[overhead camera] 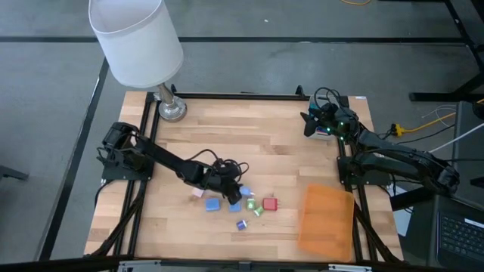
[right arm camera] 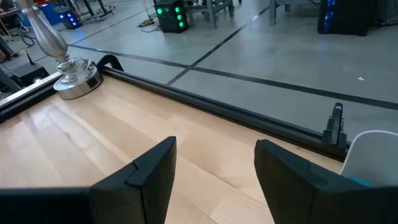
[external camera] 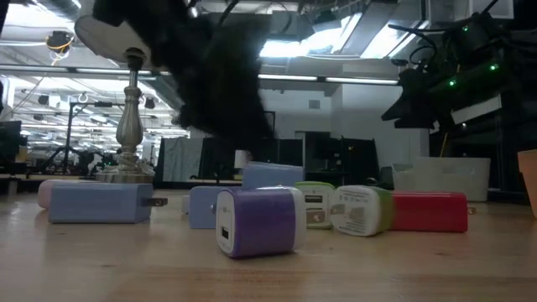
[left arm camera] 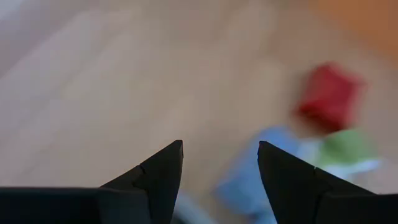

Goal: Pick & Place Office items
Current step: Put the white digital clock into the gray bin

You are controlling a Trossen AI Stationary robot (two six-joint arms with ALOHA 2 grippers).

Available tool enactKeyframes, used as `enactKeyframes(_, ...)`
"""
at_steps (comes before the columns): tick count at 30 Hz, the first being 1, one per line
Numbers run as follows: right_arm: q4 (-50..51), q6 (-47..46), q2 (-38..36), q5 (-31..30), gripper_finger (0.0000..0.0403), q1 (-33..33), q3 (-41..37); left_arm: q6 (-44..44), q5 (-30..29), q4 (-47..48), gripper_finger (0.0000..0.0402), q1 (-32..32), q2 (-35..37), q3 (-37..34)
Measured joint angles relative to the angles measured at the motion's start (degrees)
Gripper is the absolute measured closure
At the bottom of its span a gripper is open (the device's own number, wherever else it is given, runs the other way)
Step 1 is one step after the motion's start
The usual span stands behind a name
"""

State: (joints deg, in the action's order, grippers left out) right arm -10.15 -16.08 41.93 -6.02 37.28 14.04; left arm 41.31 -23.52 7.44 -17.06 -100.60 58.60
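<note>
- Seven small blocky charger-like pieces cluster at the near middle of the pale wooden table (overhead camera: 249, 136): a purple one (external camera: 258, 220), a red one (external camera: 428, 210), two with green trim (external camera: 362, 210), three blue or light blue (external camera: 99, 202); a pink one (overhead camera: 198, 193) lies just beside them
- Left gripper (overhead camera: 233, 181) hangs over the cluster's blue pieces, fingers parted, empty
- Right gripper (right arm camera: 214, 180) waits near the far right corner, fingers apart, empty
- Bare wood spreads between cluster and far rail
- One orange bin stands right of the pieces

A purple charger (external camera: 258, 220) stands nearest on the wooden surface (external camera: 403, 268), with green (external camera: 362, 210) and red (external camera: 430, 211) chargers behind its right.
</note>
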Motion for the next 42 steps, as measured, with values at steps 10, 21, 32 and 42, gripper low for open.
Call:
enactKeyframes(10,0.11,0.02,0.00,0.90,0.0190,0.00,0.00,6.17,-8.75,6.14,0.0198,0.29,1.55,0.16)
enactKeyframes(21,0.11,0.10,0.00,1.39,0.0190,0.00,0.02,28.00,-0.97,18.73,0.0156,-0.55,-1.91,1.73)
enactKeyframes(32,-0.09,3.06,-0.02,7.45,0.0190,0.00,1.73,37.81,0.65,25.79,0.0112,-0.59,-8.20,10.43)
enactKeyframes(42,3.15,3.72,-0.02,13.55,0.0190,-0.16,1.77,44.24,2.97,34.81,0.0113,-0.74,-17.66,20.53)
